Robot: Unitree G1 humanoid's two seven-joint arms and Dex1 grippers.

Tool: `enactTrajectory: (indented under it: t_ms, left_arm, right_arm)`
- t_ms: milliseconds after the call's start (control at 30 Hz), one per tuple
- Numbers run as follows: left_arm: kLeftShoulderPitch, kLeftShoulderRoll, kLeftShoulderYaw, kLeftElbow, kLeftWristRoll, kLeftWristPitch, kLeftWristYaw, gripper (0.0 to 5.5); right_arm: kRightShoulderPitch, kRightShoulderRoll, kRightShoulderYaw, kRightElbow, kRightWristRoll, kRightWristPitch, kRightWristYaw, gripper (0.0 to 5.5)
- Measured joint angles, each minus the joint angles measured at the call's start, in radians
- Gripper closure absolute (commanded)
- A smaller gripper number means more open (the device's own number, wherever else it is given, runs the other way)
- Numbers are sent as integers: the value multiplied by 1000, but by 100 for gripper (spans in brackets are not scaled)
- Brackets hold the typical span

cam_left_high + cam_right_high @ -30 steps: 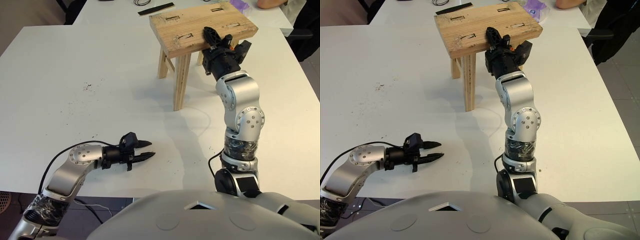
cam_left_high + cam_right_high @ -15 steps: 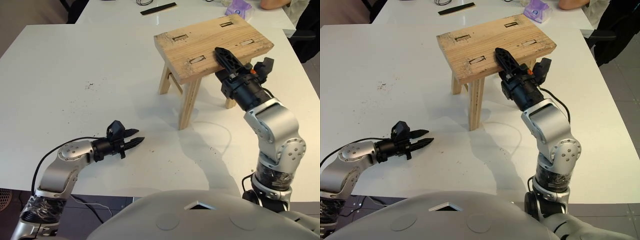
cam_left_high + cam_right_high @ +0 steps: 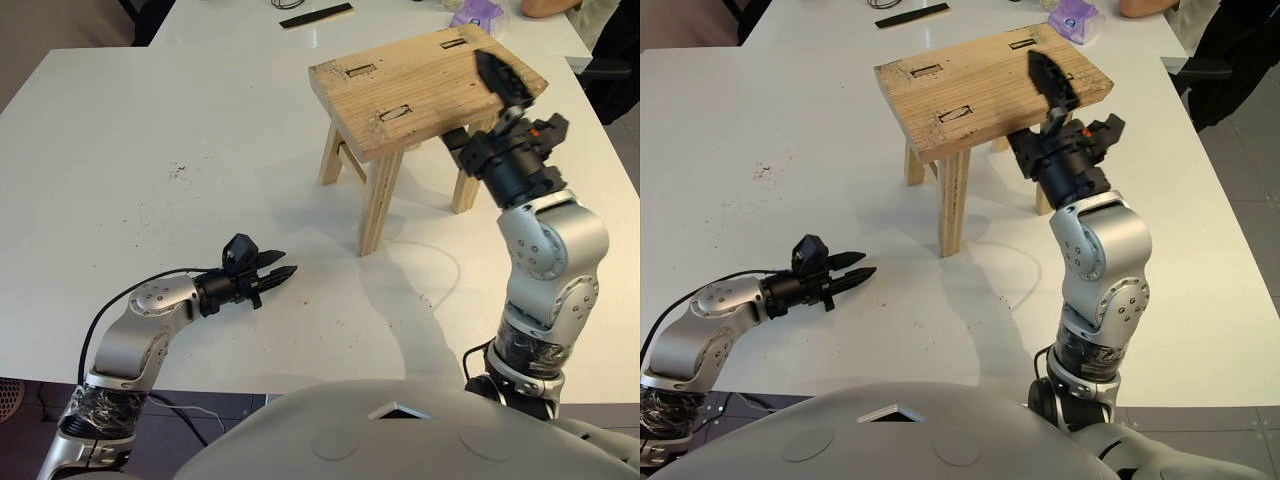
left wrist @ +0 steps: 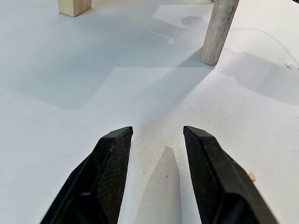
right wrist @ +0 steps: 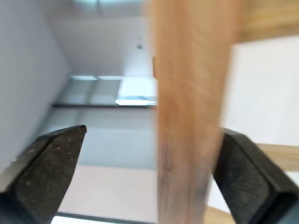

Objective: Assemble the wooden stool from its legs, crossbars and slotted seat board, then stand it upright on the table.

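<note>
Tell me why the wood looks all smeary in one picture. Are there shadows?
Right wrist view: the stool's seat board, very close, looks smeared. Left wrist view: crisp, with a stool leg casting a soft grey shadow on the table. Left eye view: even light, a faint shadow beside the stool.

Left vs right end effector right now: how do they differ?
Left end effector hovers low over the table, nothing between its fingers; right end effector sits higher, straddling the edge of the seat board. Left's gap is narrow, right's wide. Left is part shut, right is open.
</note>
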Motion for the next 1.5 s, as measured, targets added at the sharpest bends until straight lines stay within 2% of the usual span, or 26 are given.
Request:
enactTrajectory:
  t_ms: [100,200,333,467,533,567,700,833,967,1267,1500]
  left_arm:
    - [7,-10,-1,0,1,0,3,347]
    - [11,-17,1,0,0,5,6,347]
    - [30,-23,11,-2,0,8,14,347]
    - [30,-31,12,-5,-2,7,25,347]
    - [27,-40,16,-4,-1,4,43,347]
    - [19,-61,24,0,2,-14,73,347]
    - [-48,-175,72,40,84,-137,274,347]
    - [-63,-374,111,117,267,-368,596,347]
    - [-33,-462,95,177,307,-485,655,347]
    - [-70,-499,100,361,308,-608,659,347]
    - [-139,-518,123,524,332,-716,686,347]
  right_arm:
    - [53,2,-19,-5,7,39,79,112]
    - [227,-184,-19,-13,10,257,291,112]
    - [461,-474,-38,77,-183,501,637,112]
    - [496,-619,-28,134,-481,467,859,112]
    - [490,-645,-11,166,-609,408,889,112]
    - [479,-661,5,208,-742,334,895,112]
    - [447,-637,52,353,-1132,57,862,112]
    - [420,-465,103,534,-1501,-276,760,112]
    - [401,-354,110,659,-1614,-407,751,112]
    - [274,-303,94,831,-1713,-533,830,112]
    - [122,-301,98,1055,-1795,-627,891,112]
